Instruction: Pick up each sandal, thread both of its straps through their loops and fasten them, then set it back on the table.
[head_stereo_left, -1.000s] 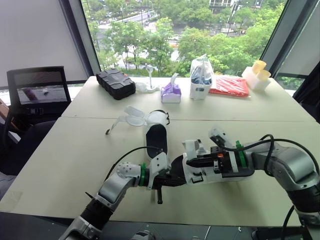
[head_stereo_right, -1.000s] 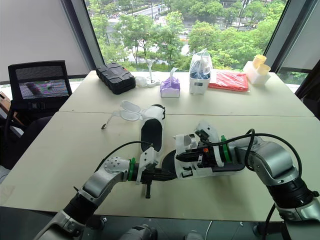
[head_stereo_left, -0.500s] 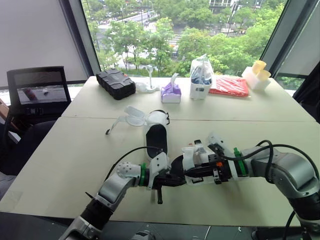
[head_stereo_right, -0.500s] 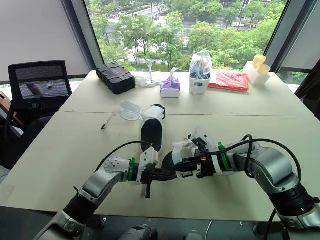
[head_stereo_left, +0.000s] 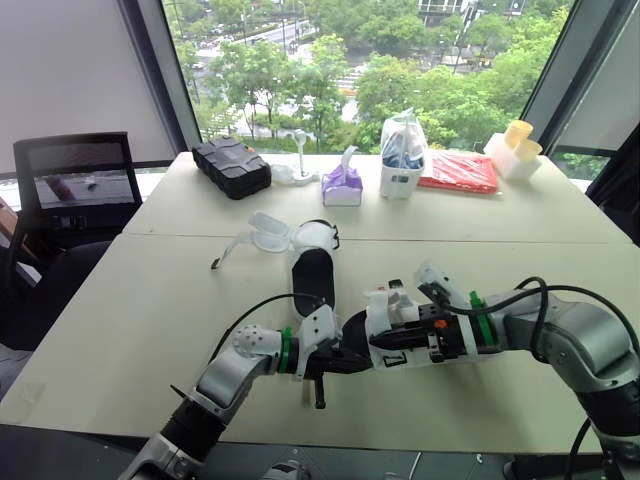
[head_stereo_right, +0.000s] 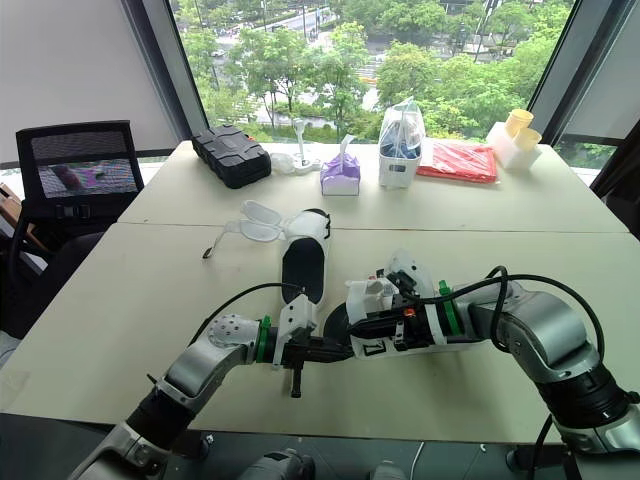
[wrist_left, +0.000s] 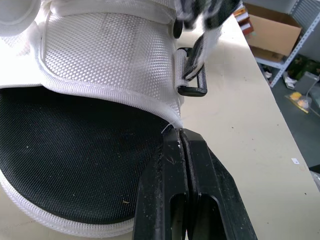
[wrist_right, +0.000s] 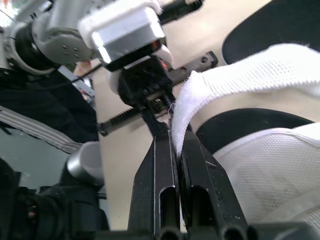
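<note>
The near white sandal (head_stereo_left: 398, 318) with a black sole is held between both grippers, near the table's front edge. My left gripper (wrist_left: 180, 135) is shut on the white rim of its sole; a black buckle loop (wrist_left: 192, 82) hangs just beyond. My right gripper (wrist_right: 172, 137) is shut on a white mesh strap (wrist_right: 225, 75) of that sandal, its fingers pointing at the left gripper (head_stereo_left: 340, 360). The second sandal (head_stereo_left: 312, 268) lies farther back on the table (head_stereo_left: 150, 300), with its straps (head_stereo_left: 262, 232) spread open to its left.
Along the far side of the table stand a black case (head_stereo_left: 231, 166), a purple tissue pack (head_stereo_left: 342, 186), a white bag (head_stereo_left: 403, 155), a red packet (head_stereo_left: 460, 172) and yellow cups (head_stereo_left: 517, 138). An office chair (head_stereo_left: 75, 190) stands off the table's left.
My right gripper has moved toward the table's front edge with the strap, closer to the left gripper, and the sandal's upper has bunched up. The left arm has stayed put.
</note>
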